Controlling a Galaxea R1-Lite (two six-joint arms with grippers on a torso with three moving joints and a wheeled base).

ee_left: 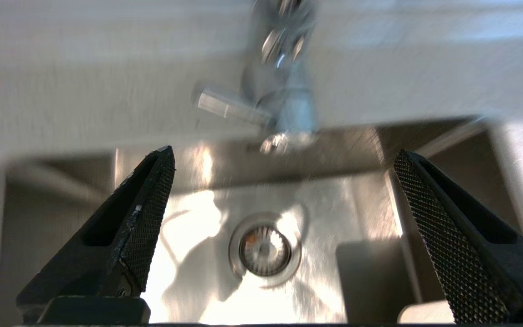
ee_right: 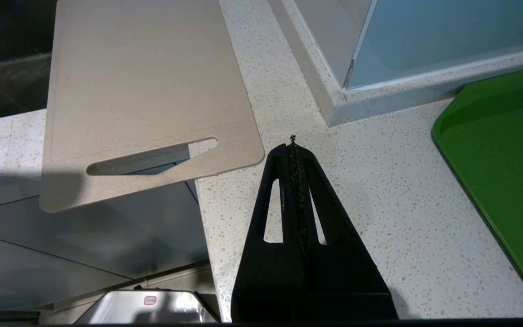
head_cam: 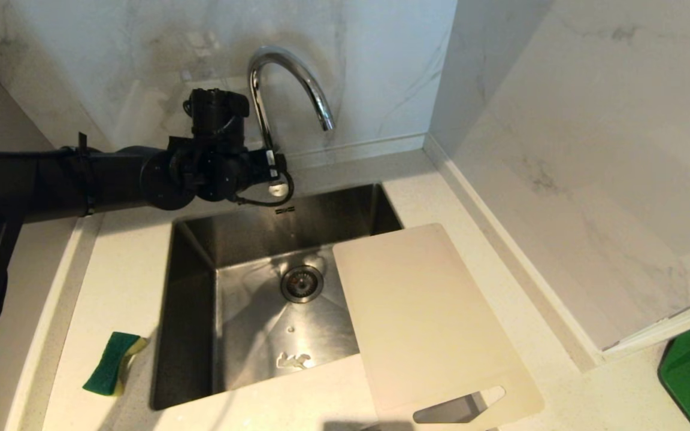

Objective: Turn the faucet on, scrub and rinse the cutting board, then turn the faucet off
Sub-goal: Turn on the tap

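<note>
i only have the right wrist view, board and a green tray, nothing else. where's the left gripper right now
Observer: The left gripper is up at the base of the faucet, behind the sink.
Operator: open or shut
Observer: Open wide and empty; in the left wrist view the faucet's side lever lies ahead of the fingers, not between them.
Operator: water on yet
Observer: No stream shows at the spout or in the basin.
Operator: anything to scrub with
Observer: A green and yellow sponge lies on the counter left of the sink, away from the cutting board.
</note>
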